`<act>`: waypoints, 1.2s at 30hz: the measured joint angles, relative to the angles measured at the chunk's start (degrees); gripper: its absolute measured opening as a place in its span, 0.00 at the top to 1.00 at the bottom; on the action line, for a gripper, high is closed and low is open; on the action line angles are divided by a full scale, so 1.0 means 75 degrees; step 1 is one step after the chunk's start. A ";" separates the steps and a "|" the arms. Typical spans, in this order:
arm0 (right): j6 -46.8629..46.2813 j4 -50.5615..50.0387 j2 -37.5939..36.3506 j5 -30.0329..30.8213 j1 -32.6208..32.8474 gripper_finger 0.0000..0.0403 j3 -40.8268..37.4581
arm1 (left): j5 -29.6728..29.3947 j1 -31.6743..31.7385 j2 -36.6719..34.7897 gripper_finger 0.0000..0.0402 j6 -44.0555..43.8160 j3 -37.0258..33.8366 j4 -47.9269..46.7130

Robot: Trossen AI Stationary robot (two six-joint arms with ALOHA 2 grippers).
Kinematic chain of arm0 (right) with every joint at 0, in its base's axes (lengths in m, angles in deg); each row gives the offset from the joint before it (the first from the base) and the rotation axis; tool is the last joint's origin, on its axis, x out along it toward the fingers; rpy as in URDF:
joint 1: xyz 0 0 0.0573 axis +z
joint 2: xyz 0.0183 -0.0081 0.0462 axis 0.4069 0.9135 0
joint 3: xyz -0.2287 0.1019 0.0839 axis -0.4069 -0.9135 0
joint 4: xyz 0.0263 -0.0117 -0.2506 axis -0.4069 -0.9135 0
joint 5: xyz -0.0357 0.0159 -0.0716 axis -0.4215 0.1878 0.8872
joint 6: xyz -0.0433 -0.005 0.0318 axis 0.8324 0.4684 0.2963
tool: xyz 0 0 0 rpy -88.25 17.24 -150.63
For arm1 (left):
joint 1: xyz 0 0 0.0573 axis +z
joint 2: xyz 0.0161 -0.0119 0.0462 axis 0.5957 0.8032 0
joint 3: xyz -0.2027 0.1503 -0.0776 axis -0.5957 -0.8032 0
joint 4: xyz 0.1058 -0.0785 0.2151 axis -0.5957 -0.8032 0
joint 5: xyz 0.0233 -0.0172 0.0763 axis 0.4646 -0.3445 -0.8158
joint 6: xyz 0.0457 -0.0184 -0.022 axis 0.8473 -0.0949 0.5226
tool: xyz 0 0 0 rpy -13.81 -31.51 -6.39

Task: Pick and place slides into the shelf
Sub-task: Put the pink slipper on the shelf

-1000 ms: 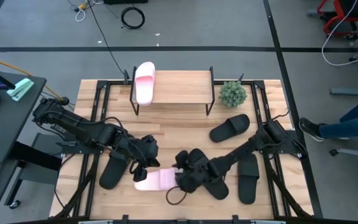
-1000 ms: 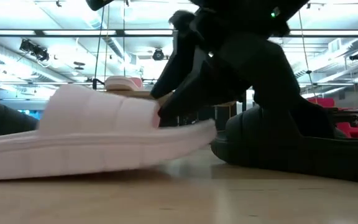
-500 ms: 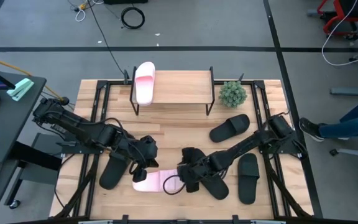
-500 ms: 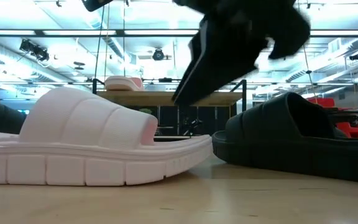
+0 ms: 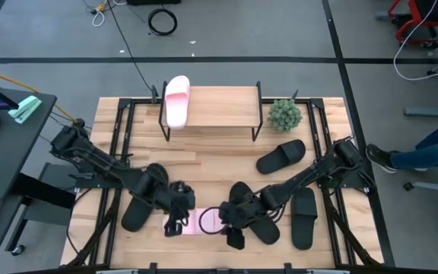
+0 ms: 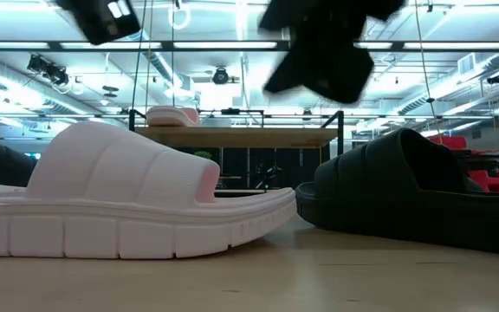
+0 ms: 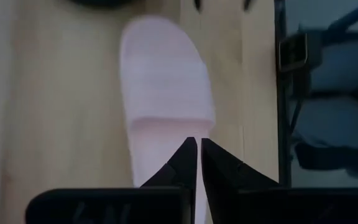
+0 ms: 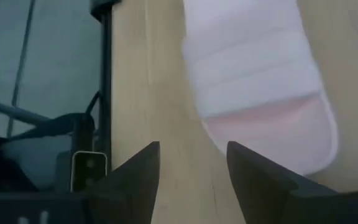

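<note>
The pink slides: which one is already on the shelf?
The pink slide at the shelf's left end; the other pink slide lies flat on the table between both grippers.

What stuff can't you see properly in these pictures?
- Pink slide on the table: in the high view, both arms cover its ends.
- Left black slide: the left arm covers part of it in the high view.
- Left gripper: the low view's top edge cuts it off.
- Right gripper: blurred in the low view.
</note>
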 joint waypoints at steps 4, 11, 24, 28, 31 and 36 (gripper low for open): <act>-0.0257 0.0267 0.0199 -0.0023 -0.0041 0.53 0.0003 | 0.0005 -0.0240 0.0463 0.93 -0.0409 0.0003 -0.0021; 0.0145 0.0308 0.0262 -0.0011 -0.0364 0.53 0.0003 | 0.0026 -0.0749 0.1067 0.96 -0.0643 -0.0003 -0.0611; 0.0808 0.0267 0.0145 -0.0017 -0.0556 0.53 0.0003 | 0.0027 -0.1990 0.1358 0.76 -0.1442 0.0006 -0.0109; 0.0814 0.0287 0.0145 -0.0020 -0.0555 0.53 0.0003 | -0.0172 -0.2130 0.1735 0.66 -0.1239 -0.0003 -0.0154; 0.0817 0.0240 0.0145 -0.0020 -0.0549 0.53 0.0003 | -0.0458 -0.2165 0.2108 0.62 -0.0873 -0.0003 -0.0163; 0.0823 0.0254 0.0145 -0.0023 -0.0549 0.53 0.0003 | -0.0695 -0.2149 0.2568 0.63 -0.0678 0.0044 -0.0350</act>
